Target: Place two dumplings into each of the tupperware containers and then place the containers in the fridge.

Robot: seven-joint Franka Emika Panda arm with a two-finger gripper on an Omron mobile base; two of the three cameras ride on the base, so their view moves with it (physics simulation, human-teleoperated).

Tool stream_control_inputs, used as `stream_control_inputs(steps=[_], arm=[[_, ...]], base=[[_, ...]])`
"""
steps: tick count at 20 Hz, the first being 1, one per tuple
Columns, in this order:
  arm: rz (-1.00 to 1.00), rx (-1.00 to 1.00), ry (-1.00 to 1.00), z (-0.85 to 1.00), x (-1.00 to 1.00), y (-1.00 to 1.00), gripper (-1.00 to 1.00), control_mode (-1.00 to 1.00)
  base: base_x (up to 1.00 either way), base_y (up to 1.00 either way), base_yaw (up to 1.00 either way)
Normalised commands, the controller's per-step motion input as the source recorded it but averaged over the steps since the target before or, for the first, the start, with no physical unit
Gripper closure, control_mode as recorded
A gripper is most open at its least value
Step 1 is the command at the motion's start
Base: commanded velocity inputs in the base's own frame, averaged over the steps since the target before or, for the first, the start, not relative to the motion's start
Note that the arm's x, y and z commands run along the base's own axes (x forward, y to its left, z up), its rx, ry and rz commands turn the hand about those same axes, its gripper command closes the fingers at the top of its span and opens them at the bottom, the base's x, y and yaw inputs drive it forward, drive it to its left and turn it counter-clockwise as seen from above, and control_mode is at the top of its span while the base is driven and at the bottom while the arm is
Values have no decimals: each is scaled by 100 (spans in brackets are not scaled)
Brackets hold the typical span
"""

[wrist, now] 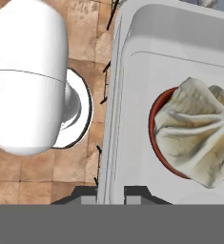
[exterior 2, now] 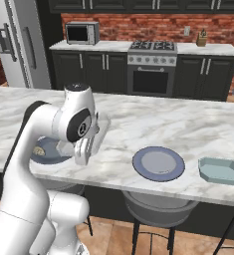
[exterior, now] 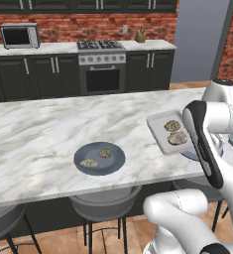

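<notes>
Fingers [wrist: 111, 193] clamped narrow on the rim of a shallow rectangular clear-plastic tupperware container [exterior: 160, 130], raised off the white marble surface [exterior: 43, 134] at its near edge, at about 3 o'clock in the left base view. Two pale beige pleated dumplings [exterior: 174, 132] inside that container; one [wrist: 199, 136] large at 3 o'clock in the hand view. Two more dumplings [exterior: 97, 158] on a round dark blue-grey plate [exterior: 114, 159] at 6 o'clock. Second pale teal container [exterior 2: 221, 170] at 4 o'clock in the right base view, beside another round blue-grey plate [exterior 2: 158, 164]. Tall white-grey fridge [exterior 2: 16, 42] at 10 o'clock.
</notes>
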Motion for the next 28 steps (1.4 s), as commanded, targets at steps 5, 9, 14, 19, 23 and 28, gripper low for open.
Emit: stream_control_inputs(steps=[5,9,14,19,23,28], arm=[[0,12,2,62,-44,-5,100,-100],[0,3,5,36,-26,2,100,-100],[0,0,0,2,-18,0,100,-100],[0,0,0,0,-2,16,100,-100],[0,-2,0,0,0,30,100,-100],[-8,-1,-4,-9,-4,0,100,-100]], base=[[0,0,0],[0,0,0],[0,0,0],[0,0,0],[0,0,0],[0,0,0]])
